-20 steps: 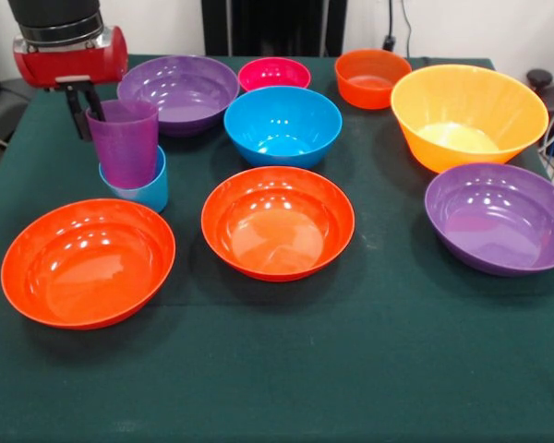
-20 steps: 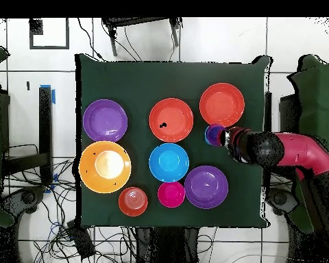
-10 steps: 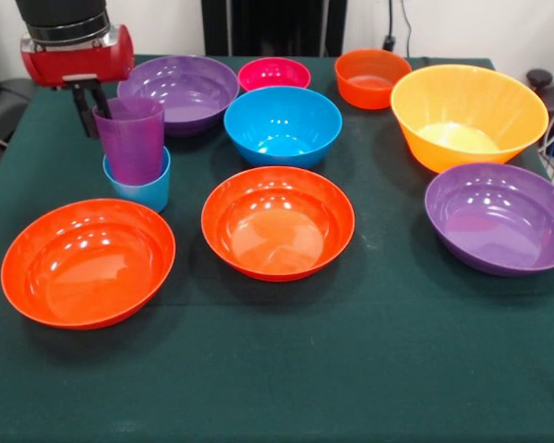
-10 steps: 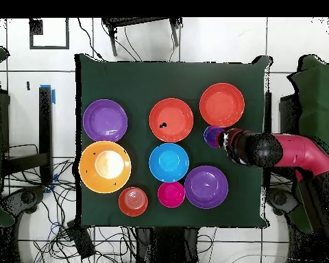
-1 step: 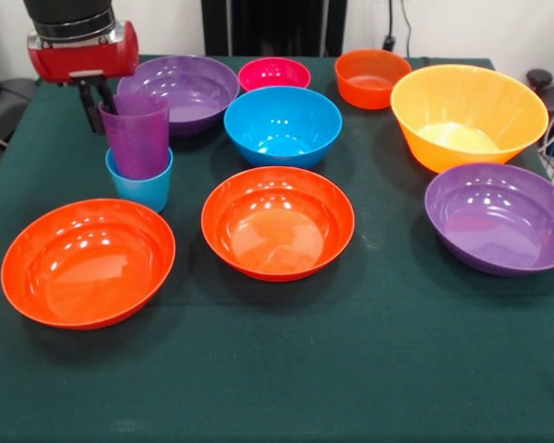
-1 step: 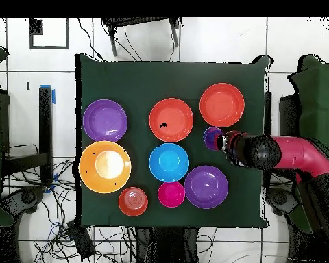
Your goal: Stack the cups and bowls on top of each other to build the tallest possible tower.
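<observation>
The purple cup (image 5: pixel 137 137) sits nested in the light blue cup (image 5: pixel 140 187) at the table's left side, forming a short tower. My gripper (image 5: pixel 98 100) is shut on the purple cup's far-left rim, one black finger inside and one outside. From overhead the purple cup (image 6: pixel 212 137) shows just left of the gripper (image 6: pixel 223 140). The bowls stand unstacked: two wide orange-red (image 5: pixel 88 261) (image 5: pixel 277 221), blue (image 5: pixel 283 125), two wide purple (image 5: pixel 177 90) (image 5: pixel 499 217), pink (image 5: pixel 273 74), small orange (image 5: pixel 371 77), and large yellow-orange (image 5: pixel 468 115).
A dark green cloth (image 5: pixel 286 369) covers the table. The wide purple bowl stands close behind the cups and the left orange-red bowl just in front of them. Cables and a dark object (image 5: pixel 547 92) lie off the right edge.
The gripper has shifted slightly right with the purple cup, which has kept its tilt and settled deeper in the light blue cup. The bowls have not moved.
</observation>
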`<state>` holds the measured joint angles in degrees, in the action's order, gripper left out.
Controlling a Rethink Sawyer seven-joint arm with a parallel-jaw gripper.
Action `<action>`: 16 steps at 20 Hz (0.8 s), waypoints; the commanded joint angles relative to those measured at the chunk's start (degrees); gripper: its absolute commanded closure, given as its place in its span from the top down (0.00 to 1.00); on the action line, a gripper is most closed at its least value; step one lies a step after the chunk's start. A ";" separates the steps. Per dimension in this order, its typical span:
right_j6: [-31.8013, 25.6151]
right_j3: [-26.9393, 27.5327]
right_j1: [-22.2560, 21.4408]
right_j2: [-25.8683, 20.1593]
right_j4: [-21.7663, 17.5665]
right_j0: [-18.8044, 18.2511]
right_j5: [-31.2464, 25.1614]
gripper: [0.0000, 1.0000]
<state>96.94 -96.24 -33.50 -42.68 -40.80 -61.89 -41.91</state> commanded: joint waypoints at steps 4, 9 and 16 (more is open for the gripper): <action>-13.17 -1.04 -0.55 0.75 -2.99 1.22 -4.27 0.00; -14.03 -1.13 -0.98 1.05 -3.27 0.68 -4.85 0.00; -14.47 0.81 -0.20 0.96 -3.38 1.38 -5.51 0.00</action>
<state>96.94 -96.60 -34.38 -42.60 -41.08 -62.04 -41.90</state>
